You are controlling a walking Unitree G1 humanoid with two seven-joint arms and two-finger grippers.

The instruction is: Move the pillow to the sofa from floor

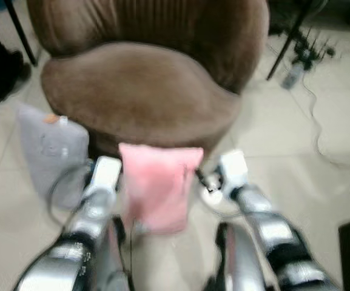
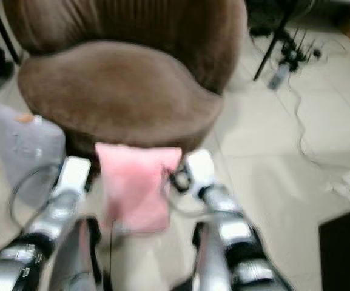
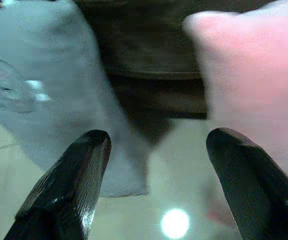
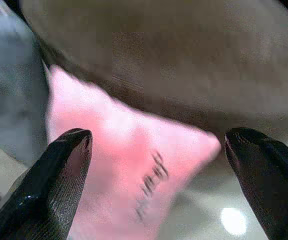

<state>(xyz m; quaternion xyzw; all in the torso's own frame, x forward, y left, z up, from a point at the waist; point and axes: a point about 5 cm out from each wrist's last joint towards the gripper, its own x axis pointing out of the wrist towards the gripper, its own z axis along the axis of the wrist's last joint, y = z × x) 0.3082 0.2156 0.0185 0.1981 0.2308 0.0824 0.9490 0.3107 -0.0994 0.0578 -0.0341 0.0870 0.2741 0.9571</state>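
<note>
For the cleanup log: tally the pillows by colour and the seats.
Pink pillow: 1
Grey pillow: 1
Brown sofa: 1
Total: 3

The one piece of writing stands on the pink pillow (image 4: 134, 170): a short line of dark characters printed across its face, seen in the right wrist view. It is too blurred to read, and the script cannot be told. The grey pillow (image 1: 52, 148), on the floor to the left of the pink one, carries a small orange tag (image 1: 52, 119) at its top edge and faint pale marks on its face; nothing on either is legible.
</note>
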